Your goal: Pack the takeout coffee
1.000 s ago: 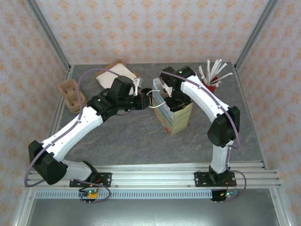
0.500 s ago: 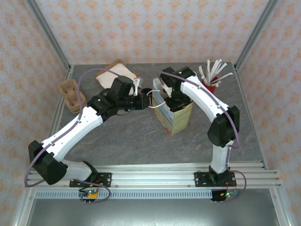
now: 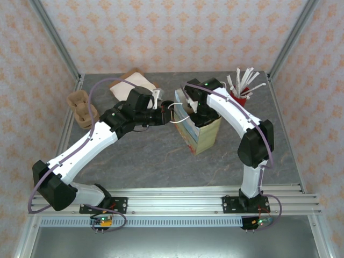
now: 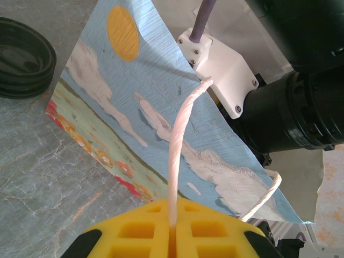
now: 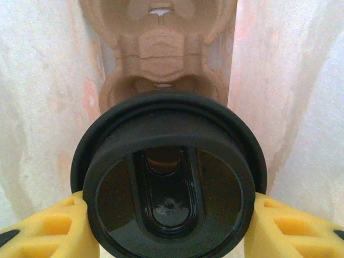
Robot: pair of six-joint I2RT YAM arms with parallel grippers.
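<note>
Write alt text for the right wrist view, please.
The right gripper holds the black-lidded takeout coffee, seen from above between its yellow fingers, inside the paper bag. Beyond it, a brown pulp cup carrier sits deeper in the bag.

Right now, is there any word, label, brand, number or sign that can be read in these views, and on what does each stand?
No text can be read.
paper bag: printed picture only (sun, clouds, flowers), no lettering.
takeout coffee: its black lid has moulded shapes but no legible characters.
pulp carrier: plain, no print.
</note>
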